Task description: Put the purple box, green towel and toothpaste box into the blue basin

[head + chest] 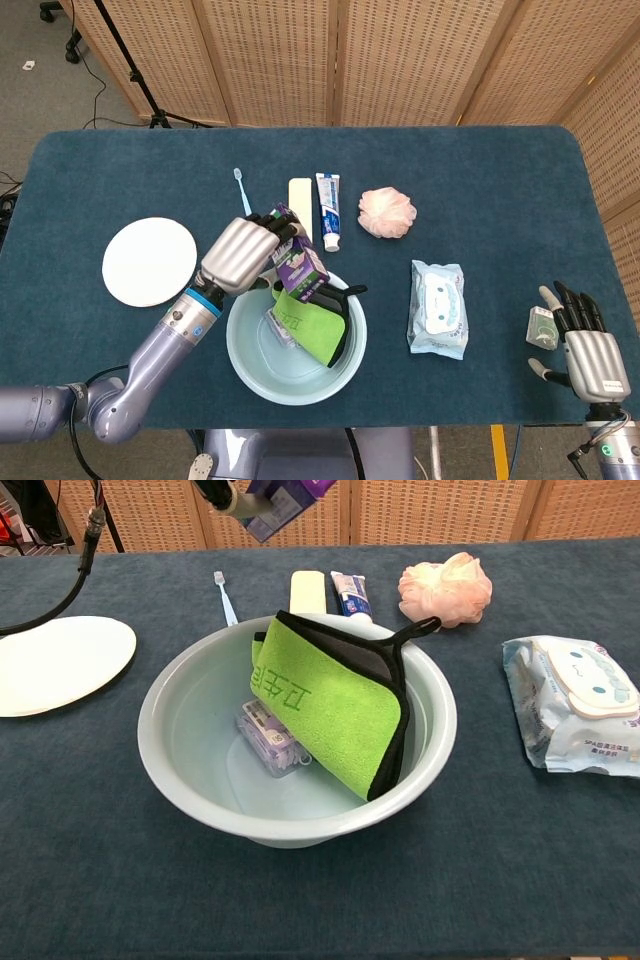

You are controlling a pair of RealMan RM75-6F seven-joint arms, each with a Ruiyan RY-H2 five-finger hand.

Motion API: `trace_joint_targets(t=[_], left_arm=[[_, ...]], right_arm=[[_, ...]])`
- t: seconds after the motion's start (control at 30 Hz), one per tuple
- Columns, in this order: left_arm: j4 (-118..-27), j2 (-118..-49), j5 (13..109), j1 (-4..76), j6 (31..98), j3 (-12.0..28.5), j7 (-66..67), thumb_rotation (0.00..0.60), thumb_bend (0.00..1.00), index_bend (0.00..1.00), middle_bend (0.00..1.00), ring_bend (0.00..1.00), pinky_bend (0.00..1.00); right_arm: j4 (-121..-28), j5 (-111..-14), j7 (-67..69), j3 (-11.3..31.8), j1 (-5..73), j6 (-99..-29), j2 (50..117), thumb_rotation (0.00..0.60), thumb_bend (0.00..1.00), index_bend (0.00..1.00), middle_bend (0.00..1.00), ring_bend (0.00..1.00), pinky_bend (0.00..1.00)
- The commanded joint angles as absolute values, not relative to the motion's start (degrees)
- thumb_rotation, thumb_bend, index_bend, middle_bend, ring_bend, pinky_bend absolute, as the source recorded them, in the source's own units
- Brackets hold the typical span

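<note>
My left hand (pixel 243 254) holds the purple box (pixel 298 264) in the air above the far-left rim of the blue basin (pixel 246 350). In the chest view the purple box (pixel 285 497) shows at the top edge, above the basin (pixel 180 670). The green towel (pixel 330 700) lies draped inside the basin over its far rim, also seen as the green towel (pixel 308 323) from the head. A small clear package (pixel 270 738) lies on the basin floor. The toothpaste tube (pixel 329 209) lies on the table behind the basin. My right hand (pixel 587 345) hovers open at the table's near right edge.
A white plate (pixel 149 260) sits left of the basin. A toothbrush (pixel 241 189) and a cream case (pixel 299 193) lie behind it. A pink bath puff (pixel 387 212) and a wipes pack (pixel 438 308) are to the right. A small packet (pixel 541 325) lies beside my right hand.
</note>
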State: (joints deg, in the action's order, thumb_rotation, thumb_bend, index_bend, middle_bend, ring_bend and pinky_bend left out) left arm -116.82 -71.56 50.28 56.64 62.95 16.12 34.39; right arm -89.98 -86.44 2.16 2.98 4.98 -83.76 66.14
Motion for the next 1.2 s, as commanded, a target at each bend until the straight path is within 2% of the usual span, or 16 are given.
trace_joint_targets(t=[0.03, 0.43, 0.53, 0.6, 0.8, 1.0, 1.2], left_arm=[[-119.42, -70.84, 50.92, 56.84, 62.72, 14.62, 35.79, 0.6, 0.44, 0.66, 0.33, 0.35, 0.4], [-121.94, -72.12, 53.19, 56.83, 62.16, 11.17, 36.76, 0.6, 0.41, 0.66, 0.33, 0.35, 0.4], [-122.59, -72.52, 53.4, 57.07, 61.09, 9.71, 37.47, 0.6, 0.39, 0.55, 0.28, 0.35, 0.4], [-123.37, -72.0, 52.64, 57.57, 59.9, 9.14, 37.91, 0.6, 0.37, 0.41, 0.2, 0.33, 0.4], [-124.2, -71.68, 52.19, 58.25, 58.93, 8.49, 37.96, 0.6, 0.34, 0.18, 0.08, 0.26, 0.4], [-124.67, -70.27, 49.01, 59.5, 57.43, 7.75, 38.79, 0.6, 0.31, 0.11, 0.0, 0.18, 0.4], [-125.07, -69.45, 46.95, 60.57, 56.99, 7.09, 39.41, 0.6, 0.3, 0.0, 0.0, 0.07, 0.33]], right_arm=[[-90.05, -86.51, 2.22, 2.99, 4.89, -83.93, 66.08, 0.6, 0.09, 0.0, 0.0, 0.0, 0.0], [-90.1, -85.87, 2.8, 3.57, 5.28, -83.41, 65.71, 0.6, 0.09, 0.0, 0.0, 0.0, 0.0], [-90.11, -85.91, 2.76, 3.57, 5.27, -83.47, 65.74, 0.6, 0.09, 0.0, 0.0, 0.0, 0.0], [-90.07, -85.97, 2.74, 3.56, 5.21, -83.64, 65.83, 0.6, 0.09, 0.0, 0.0, 0.0, 0.0], [-89.96, -85.68, 3.03, 3.76, 5.18, -83.69, 65.85, 0.6, 0.1, 0.0, 0.0, 0.0, 0.0], [-89.89, -85.79, 3.25, 3.84, 5.2, -83.82, 65.85, 0.6, 0.09, 0.0, 0.0, 0.0, 0.0], [-89.83, -85.82, 3.17, 3.92, 5.36, -83.69, 65.92, 0.6, 0.09, 0.0, 0.0, 0.0, 0.0]])
